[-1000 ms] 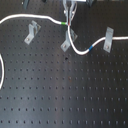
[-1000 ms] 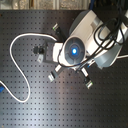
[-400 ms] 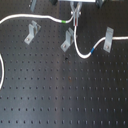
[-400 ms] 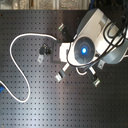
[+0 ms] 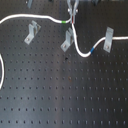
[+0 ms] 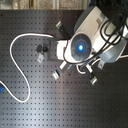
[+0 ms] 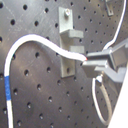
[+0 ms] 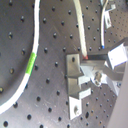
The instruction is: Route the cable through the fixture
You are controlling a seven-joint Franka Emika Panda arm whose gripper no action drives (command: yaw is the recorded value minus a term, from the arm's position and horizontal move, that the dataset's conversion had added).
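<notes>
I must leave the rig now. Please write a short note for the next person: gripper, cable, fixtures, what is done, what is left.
Gripper: jaws shut on the cable, just above the middle clip in the first exterior view.
Cable: green band left of the gripper, blue band near the right clip.
Left clip: cable passes behind it, not seated.
Done: cable grasped. Left: seating it in the clips.

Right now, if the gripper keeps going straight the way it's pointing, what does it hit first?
Probably the grey clip fixture just ahead of the gripper, which is shut on the cable. Its fingertips sit almost against the clip's upper edge, though depth is hard to judge.
</notes>
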